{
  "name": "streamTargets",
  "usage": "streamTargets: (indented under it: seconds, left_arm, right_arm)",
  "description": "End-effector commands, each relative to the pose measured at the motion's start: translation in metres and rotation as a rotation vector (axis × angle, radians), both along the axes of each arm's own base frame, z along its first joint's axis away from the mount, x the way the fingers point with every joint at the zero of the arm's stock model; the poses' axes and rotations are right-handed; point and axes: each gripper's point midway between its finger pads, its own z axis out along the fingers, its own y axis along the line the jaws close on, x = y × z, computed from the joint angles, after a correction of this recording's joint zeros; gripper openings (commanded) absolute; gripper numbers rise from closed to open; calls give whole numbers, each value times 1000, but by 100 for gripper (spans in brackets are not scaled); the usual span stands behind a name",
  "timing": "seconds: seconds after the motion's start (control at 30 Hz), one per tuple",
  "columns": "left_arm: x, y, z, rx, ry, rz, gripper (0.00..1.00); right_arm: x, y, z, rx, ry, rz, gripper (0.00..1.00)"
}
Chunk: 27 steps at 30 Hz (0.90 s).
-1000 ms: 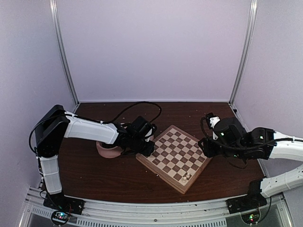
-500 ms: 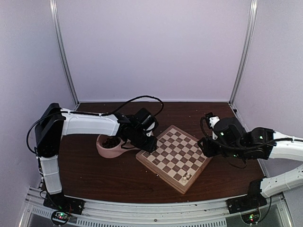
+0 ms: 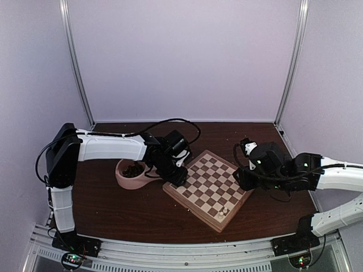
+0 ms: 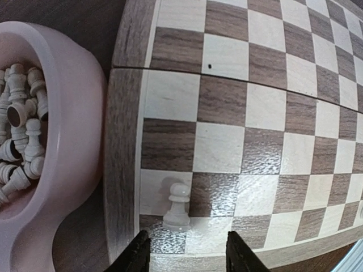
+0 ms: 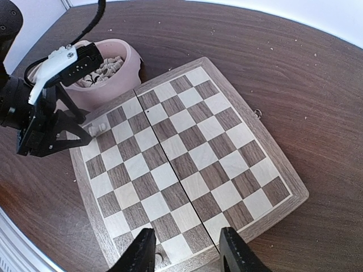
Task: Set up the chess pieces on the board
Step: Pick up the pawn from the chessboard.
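white pawn (image 4: 177, 205) upright, board (image 4: 122, 187) edge | end effector (image 4: 187, 255) spread, seemingly clear of it

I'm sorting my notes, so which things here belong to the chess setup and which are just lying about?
Job in hand: board; standing white pawn; loose chess pieces; pink dish holding them.
Lying about: pale crumbs on the table.

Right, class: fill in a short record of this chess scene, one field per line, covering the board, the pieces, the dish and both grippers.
board: turned diamond-wise, nearly bare
pawn: white, upright on the edge row nearest the dish
other pieces: two, pale, at the board's near corner; type too small to tell
dish: pink, beside the board, holds white pieces
left gripper: open, just above the pawn, not gripping it
right gripper: open, empty, above the board's right side
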Motion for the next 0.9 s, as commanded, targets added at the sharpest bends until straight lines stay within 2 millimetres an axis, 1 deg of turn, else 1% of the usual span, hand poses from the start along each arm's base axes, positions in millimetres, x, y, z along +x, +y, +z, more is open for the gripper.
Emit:
streamTargets:
  seconds: [0.0,0.1,0.17,0.3,0.33,0.53,0.63,0.73,0.87]
  left_arm:
    - [2,0,-12,45,3,-42,46]
    - [3,0,-22,66,6,-54,47]
    - [8,3,-24,87,-25,-50,49]
    - [15,6,-26,118,-59,-50,49]
    - [17,6,-26,123,-63,-50,47]
    - [16,5,-27,123,-61,-66,27]
    - [9,-3,-24,88,-42,-114,16]
    - [2,-10,-19,30,-29,-150,11]
    - [1,-11,-2,-38,-74,-152,9]
  right_arm:
    - [4,5,8,25,-9,-2,41]
    - [4,7,6,22,-2,2,41]
    - [4,8,6,19,2,6,41]
    - [5,9,7,11,3,8,41]
    - [6,9,7,10,2,8,41]
    - [6,12,5,9,8,10,41]
    - [7,14,3,5,14,14,41]
    - [7,16,1,-1,20,21,41]
    - [6,27,-5,-2,57,54,41]
